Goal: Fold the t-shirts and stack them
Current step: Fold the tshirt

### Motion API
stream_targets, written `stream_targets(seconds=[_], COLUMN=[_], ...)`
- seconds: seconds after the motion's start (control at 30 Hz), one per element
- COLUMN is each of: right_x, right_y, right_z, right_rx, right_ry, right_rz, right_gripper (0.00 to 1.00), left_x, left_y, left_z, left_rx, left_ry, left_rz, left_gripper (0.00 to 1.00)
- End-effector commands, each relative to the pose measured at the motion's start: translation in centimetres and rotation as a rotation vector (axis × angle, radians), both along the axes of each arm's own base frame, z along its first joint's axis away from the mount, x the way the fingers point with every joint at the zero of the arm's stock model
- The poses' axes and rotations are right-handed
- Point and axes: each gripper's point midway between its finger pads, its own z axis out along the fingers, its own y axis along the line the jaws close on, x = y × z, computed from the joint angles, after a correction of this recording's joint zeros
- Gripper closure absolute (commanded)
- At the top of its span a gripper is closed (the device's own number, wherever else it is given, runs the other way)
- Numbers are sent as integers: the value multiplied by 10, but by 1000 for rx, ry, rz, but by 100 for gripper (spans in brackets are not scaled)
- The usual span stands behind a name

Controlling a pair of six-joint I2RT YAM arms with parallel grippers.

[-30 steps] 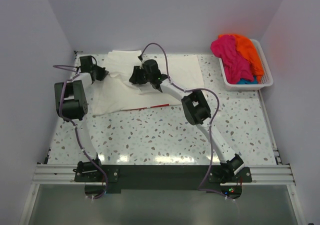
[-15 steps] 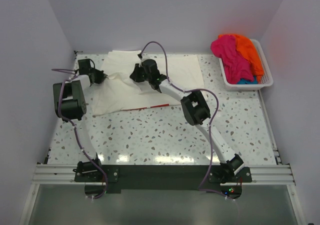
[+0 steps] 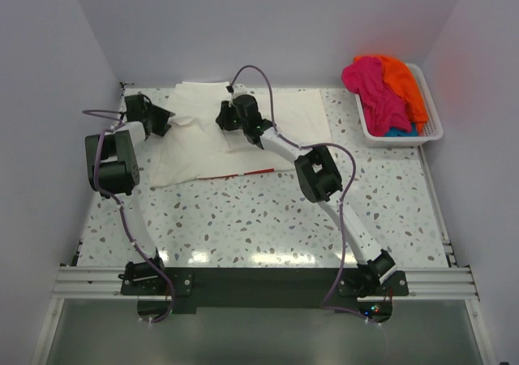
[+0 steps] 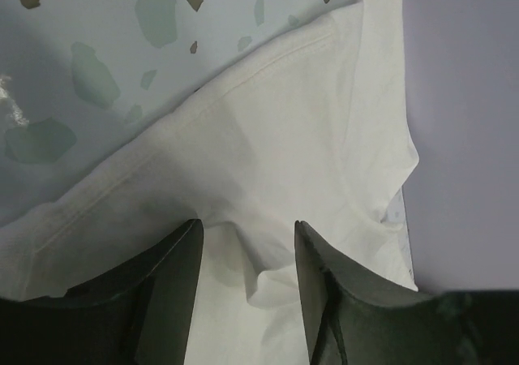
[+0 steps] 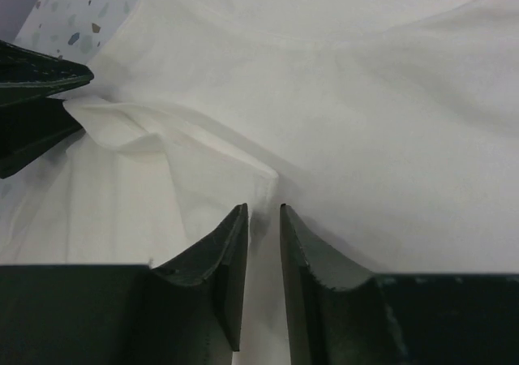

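While the white t-shirt (image 3: 296, 113) lies spread at the back of the bench (image 3: 243, 219), the left tool (image 4: 246, 227) stands open over its left edge, cloth showing between the fingers. The right tool (image 5: 262, 211) sits at a raised fold mid-shirt, its jaws nearly together; I cannot tell whether they pinch cloth. At the far right, a pink t-shirt (image 3: 369, 85), an orange t-shirt (image 3: 403, 81) and a teal t-shirt (image 3: 397, 132) are heaped in the basket (image 3: 435, 126).

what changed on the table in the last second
The left fingers opened and now stand apart over the white shirt, apparently letting go. The right fingers edged slightly farther away along the shirt; whether they grip it is unclear. The shirt barely shifted; the basket and its coloured shirts stayed put.
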Motion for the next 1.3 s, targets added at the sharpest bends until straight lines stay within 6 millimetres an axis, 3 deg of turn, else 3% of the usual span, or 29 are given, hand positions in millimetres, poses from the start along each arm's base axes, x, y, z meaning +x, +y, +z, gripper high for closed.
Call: stream_targets(seconds=[0.0, 0.17, 0.2, 0.3, 0.33, 0.4, 0.43, 0.47, 0.5, 0.53, 0.57, 0.6, 0.63, 0.67, 0.7, 0.77, 0.83, 0.87, 0.93, 1.0, 1.03, 1.13, 1.27], right_x=[24, 32, 34, 33, 31, 23, 15, 6, -2, -15, -29, -40, -56, -75, -86, -123, -145, -167, -180, -199, -194, -195, -183], right_y=[-10, -21, -23, -35, -42, -53, -62, -72, -80, -91, -110, -121, -138, -159, -174, -220, -258, -276, -302, -319, -336, -361, -374], right_z=[59, 63, 74, 81, 101, 101, 129, 113, 118, 149, 126, 125, 158, 124, 121, 108, 95, 82, 65, 42, 36, 8, -7], right_rx=[37, 12, 14, -14, -18, -49, -48, -76, -82, -65, -120, -117, -93, -163, -174, -246, -254, -258, -272, -254, -219, -168, -165], right_ry=[-145, -147, -159, -142, -147, -106, -108, -54, -36, -42, 13, 43, 27, 89, 112, 174, 237, 276, 311, 391, 414, 515, 565], right_rz=[-51, -78, -80, -117, -137, -158, -179, -195, -211, -233, -279, -309, -342, -383, -429, -518, -611, -629, -671, -669, -703, -725, -744], right_gripper=[69, 38, 35, 23, 22, 20, 19, 16, 16, 16, 16, 16, 16, 16, 17, 17, 21, 23, 24, 24, 25, 30, 33], left_x=[18, 12, 10, -6, -15, -36, -63, -75, -89, -116, -132, -148, -179, -194, -207, -239, -264, -270, -282, -280, -281, -276, -271], left_y=[10, 13, 14, 18, 18, 24, 20, 17, 25, 11, 8, 2, -4, -5, -18, -22, -21, -20, -17, -20, -21, -20, -16], left_z=[36, 59, 62, 78, 78, 88, 84, 84, 83, 80, 80, 78, 73, 70, 67, 53, 39, 36, 28, 27, 24, 21, 12], left_rx=[25, 64, 73, 105, 117, 152, 157, 164, 212, 236, 254, 318, 343, 340, 369, 382, 392, 403, 409, 393, 392, 404, 388], left_ry=[-118, -147, -148, -141, -118, -103, -32, -7, 30, 88, 120, 152, 196, 211, 217, 237, 260, 258, 243, 212, 214, 219, 231], left_rz=[-11, -9, -5, 19, 33, 71, 82, 90, 145, 141, 179, 219, 233, 278, 263, 249, 240, 237, 239, 233, 222, 219, 219], left_gripper=[45, 25, 21, 16, 15, 15, 14, 14, 14, 14, 14, 15, 16, 17, 17, 19, 21, 22, 23, 23, 23, 23, 20])
